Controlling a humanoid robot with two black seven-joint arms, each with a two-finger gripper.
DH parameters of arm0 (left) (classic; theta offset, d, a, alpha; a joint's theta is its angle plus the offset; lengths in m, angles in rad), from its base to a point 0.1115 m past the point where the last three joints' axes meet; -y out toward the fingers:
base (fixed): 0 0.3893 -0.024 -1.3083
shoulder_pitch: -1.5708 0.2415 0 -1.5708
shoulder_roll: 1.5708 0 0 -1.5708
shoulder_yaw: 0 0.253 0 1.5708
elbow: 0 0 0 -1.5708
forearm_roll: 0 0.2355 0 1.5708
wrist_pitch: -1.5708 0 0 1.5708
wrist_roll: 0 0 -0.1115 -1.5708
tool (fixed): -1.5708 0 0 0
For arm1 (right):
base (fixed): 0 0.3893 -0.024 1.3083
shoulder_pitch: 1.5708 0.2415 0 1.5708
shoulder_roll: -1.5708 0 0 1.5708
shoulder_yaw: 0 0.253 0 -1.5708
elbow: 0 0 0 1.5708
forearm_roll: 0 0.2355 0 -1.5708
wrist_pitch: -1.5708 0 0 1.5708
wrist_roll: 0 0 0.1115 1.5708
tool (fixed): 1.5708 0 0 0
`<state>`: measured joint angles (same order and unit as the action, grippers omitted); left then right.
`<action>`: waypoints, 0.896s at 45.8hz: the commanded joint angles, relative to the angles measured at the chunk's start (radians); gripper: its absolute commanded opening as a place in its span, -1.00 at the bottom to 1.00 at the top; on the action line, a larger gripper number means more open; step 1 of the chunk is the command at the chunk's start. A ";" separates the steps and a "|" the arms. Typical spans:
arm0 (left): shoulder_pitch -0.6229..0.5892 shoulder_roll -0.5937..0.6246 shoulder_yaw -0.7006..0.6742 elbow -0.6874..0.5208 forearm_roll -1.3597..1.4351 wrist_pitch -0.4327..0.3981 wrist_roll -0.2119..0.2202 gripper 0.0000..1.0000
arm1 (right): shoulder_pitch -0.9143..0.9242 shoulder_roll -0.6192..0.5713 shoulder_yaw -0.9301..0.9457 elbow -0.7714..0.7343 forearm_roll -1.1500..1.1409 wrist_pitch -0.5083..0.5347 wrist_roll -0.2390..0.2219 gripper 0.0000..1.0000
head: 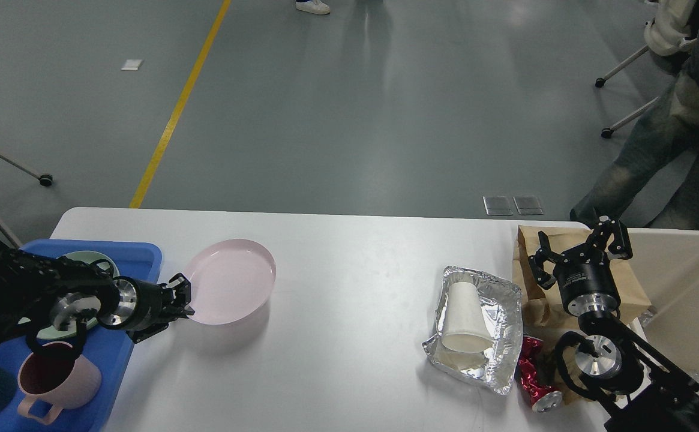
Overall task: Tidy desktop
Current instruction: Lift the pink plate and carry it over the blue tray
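Observation:
The desktop (349, 282) is a large white table. My left gripper (184, 298) is shut on the near left rim of a pink plate (232, 288), which is tilted in the air above the table. My right gripper (577, 252) is open and empty, held above a brown paper bag (631, 288) at the table's right end. A white paper cup (464, 318) lies on its side in a crumpled foil tray (499, 318). A crushed red can (532, 375) lies beside the foil tray.
A blue plastic tray (133, 255) at the left holds a green plate (94, 261) and a pink mug (55, 378). A beige bin (685, 282) stands at the right edge. A person (667, 120) stands behind the right corner.

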<state>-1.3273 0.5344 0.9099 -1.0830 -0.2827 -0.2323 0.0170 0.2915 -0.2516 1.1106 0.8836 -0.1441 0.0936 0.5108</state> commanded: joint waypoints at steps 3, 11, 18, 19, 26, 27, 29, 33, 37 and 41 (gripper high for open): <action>-0.277 0.045 0.217 -0.213 -0.013 -0.008 -0.009 -1.00 | 0.000 0.000 0.000 0.000 0.000 0.000 0.000 1.00; -0.613 0.056 0.452 -0.402 -0.041 -0.047 -0.022 -1.00 | 0.000 0.000 0.000 0.000 0.000 0.000 0.000 1.00; -0.878 0.059 0.610 -0.491 -0.141 -0.140 -0.019 -1.00 | 0.000 0.000 0.000 0.000 0.000 0.000 0.000 1.00; -0.915 0.056 0.632 -0.501 -0.148 -0.162 -0.019 -1.00 | -0.002 0.000 0.000 0.000 0.000 0.000 0.000 1.00; -1.135 0.024 0.774 -0.554 -0.165 -0.318 -0.019 -1.00 | 0.000 0.000 0.000 0.000 0.000 0.000 0.000 1.00; -1.151 0.022 0.788 -0.554 -0.165 -0.329 -0.019 -1.00 | 0.000 0.000 0.000 0.000 0.000 0.000 0.000 1.00; -1.159 0.019 0.808 -0.554 -0.168 -0.334 -0.020 -1.00 | 0.000 0.000 0.000 0.000 0.000 0.000 0.000 1.00; -1.142 0.009 0.820 -0.535 -0.210 -0.306 -0.022 -1.00 | 0.000 0.000 0.000 0.000 0.001 0.000 0.000 1.00; -1.089 0.013 0.830 -0.509 -0.254 -0.274 -0.022 -1.00 | 0.000 0.000 0.000 0.000 0.000 0.000 0.000 1.00; -1.035 0.022 0.837 -0.465 -0.270 -0.271 -0.022 -1.00 | -0.002 0.000 0.000 0.000 0.000 0.000 0.000 1.00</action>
<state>-2.4263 0.5466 1.7366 -1.5977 -0.5255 -0.5154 -0.0041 0.2907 -0.2516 1.1106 0.8836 -0.1441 0.0936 0.5108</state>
